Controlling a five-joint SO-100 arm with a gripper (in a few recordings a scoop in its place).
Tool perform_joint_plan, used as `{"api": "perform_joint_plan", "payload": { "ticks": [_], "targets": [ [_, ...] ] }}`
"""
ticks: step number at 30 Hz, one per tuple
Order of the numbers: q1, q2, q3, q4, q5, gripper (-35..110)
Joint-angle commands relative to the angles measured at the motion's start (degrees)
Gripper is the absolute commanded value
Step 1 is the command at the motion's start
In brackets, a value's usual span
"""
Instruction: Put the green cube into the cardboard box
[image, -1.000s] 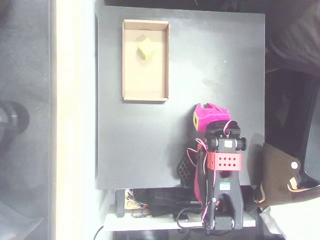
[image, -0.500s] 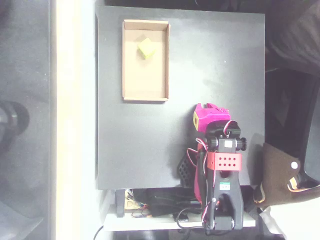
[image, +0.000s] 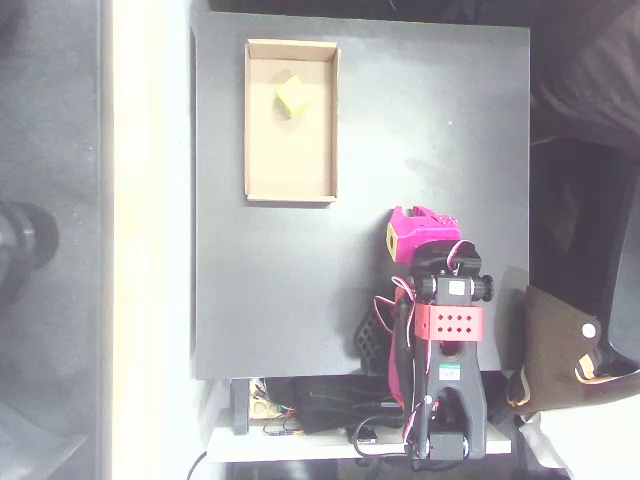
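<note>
- Green cube (image: 291, 97) lying loose on the floor of the cardboard box (image: 262, 150), toward its far end in the overhead view, turned slightly against the walls.
- No shift since a second ago; task looks finished.
- Magenta gripper (image: 421, 228) folded back near the arm's base, well apart from the box, empty of the cube.
- Jaws hidden from above; spread or closed impossible to tell.

In the overhead view we see a lime yellow-green cube (image: 291, 97), plain-faced, on the light-brown floor of the tan cardboard box (image: 262, 150) near the far left corner of the matte black table (image: 430, 120). We note the magenta gripper (image: 425, 228) with a yellow square patch, and a red perforated block (image: 450, 321) on the black arm (image: 455, 390).
</note>
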Motion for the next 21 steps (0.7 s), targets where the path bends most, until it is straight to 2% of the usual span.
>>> {"api": "perform_joint_plan", "payload": {
  "ticks": [1,10,21],
  "targets": [
    [-0.53,0.44,0.7,0.88,0.79,9],
    [-0.53,0.44,0.7,0.88,0.97,1],
    [-0.53,0.44,0.7,0.88,0.53,1]
  ]
}}
